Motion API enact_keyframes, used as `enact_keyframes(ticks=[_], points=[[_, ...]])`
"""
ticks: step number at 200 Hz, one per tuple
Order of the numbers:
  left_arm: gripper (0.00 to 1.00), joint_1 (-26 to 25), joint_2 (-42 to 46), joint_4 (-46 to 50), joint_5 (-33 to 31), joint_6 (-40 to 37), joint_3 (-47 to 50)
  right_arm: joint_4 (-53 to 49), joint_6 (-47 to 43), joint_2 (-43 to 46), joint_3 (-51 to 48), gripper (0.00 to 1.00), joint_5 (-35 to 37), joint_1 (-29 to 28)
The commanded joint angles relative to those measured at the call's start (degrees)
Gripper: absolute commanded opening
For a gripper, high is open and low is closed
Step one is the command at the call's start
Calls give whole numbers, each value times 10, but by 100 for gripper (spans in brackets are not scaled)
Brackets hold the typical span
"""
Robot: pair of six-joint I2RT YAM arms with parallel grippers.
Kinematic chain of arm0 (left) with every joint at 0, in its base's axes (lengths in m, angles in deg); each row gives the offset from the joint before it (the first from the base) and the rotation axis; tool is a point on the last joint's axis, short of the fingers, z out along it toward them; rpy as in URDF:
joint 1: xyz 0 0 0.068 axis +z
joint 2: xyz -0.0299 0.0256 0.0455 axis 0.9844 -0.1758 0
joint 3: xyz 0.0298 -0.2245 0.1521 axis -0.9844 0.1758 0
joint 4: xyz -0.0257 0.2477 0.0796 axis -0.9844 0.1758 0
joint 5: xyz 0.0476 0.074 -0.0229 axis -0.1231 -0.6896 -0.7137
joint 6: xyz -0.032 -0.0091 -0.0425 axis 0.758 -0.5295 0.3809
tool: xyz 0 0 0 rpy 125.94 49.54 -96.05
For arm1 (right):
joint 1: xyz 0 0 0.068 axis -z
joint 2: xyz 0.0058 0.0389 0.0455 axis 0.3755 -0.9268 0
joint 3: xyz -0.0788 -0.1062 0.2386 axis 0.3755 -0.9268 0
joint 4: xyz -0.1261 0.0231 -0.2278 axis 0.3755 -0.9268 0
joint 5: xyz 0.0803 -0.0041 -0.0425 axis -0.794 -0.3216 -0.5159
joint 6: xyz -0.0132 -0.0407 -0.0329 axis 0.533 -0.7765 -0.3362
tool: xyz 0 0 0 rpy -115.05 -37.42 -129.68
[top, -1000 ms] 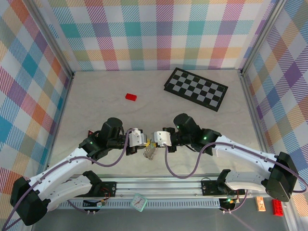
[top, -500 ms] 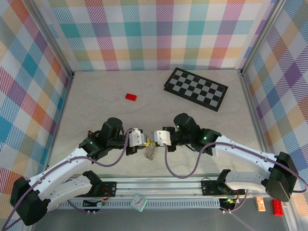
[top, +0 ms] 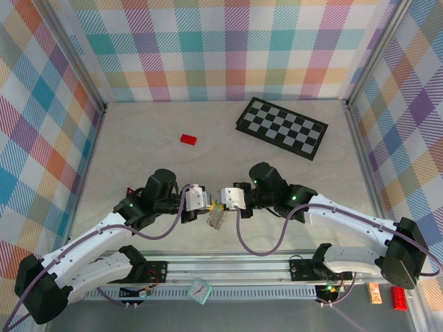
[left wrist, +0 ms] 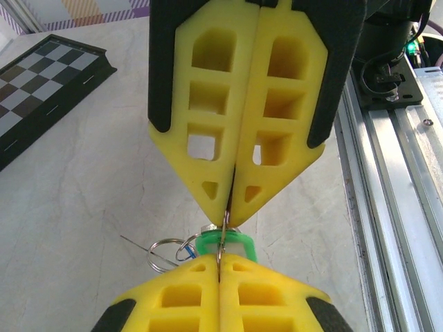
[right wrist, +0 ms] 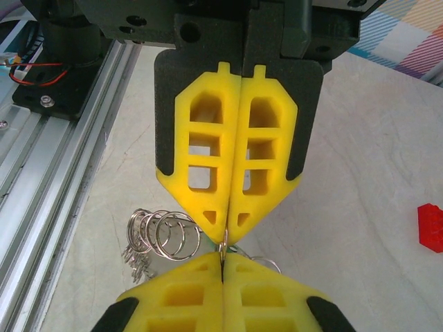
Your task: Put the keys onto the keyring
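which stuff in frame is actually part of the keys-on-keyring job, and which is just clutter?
Part of the job:
- keyring, a thin metal strand pinched between the shut left gripper and right gripper
- green-headed key
- small split rings bunched beside it

Lying about:
- red block
- checkerboard
- red brick by the front rail

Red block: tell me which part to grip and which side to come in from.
Grip the red block across its narrow width, one finger on each long face, at mid-length. Come straight down from above. It lies flat and low on the table with open space all round, so a sideways approach would probably just push it along.
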Motion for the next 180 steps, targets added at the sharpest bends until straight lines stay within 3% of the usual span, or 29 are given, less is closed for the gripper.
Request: enact_keyframes(ticks=[1, 180], points=[[0, -5, -1, -11, 12, 6, -21, 0, 2, -8, 18, 0, -27, -3], [0, -5, 4, -33, 8, 24, -19, -24, -39, -28, 14, 0, -21, -15]])
